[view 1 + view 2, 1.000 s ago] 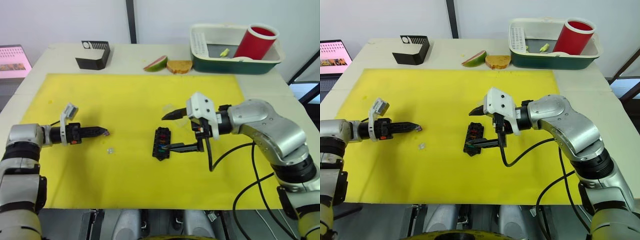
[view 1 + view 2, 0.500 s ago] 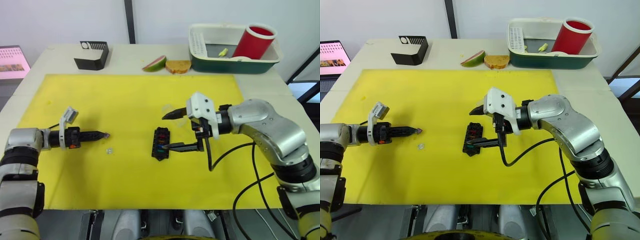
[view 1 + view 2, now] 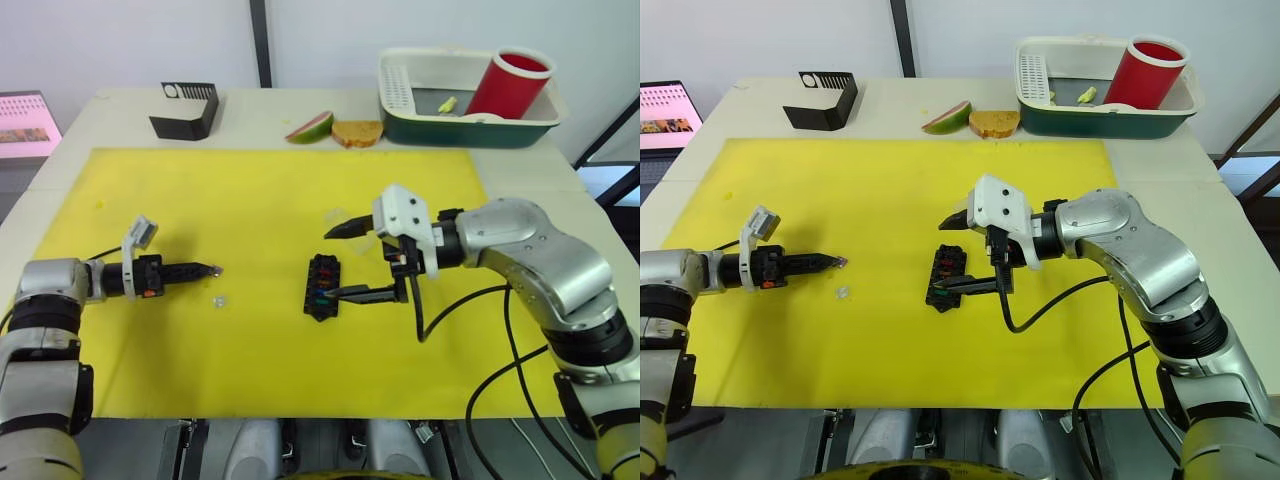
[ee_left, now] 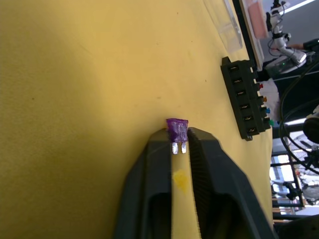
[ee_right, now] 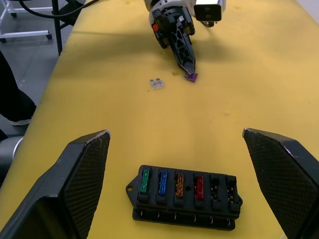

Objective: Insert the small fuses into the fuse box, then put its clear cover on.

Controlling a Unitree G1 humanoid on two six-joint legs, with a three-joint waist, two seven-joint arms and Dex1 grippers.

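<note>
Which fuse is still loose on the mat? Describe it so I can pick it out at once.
On the yellow mat, look between the left gripper and the black fuse box. Just near the gripper's tip lies a tiny clear fuse, flat on the mat. Unlike the purple fuse pinched in the gripper, it is colourless and unheld.

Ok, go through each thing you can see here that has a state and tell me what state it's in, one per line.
fuse box: four fuses seated, two slots empty, uncovered
purple fuse: pinched in the left gripper's tips
left gripper: shut on the purple fuse, down at the mat
clear fuse: loose on the yellow mat
right gripper: open, straddling the fuse box
clear cover: lying on the mat, off the box
</note>
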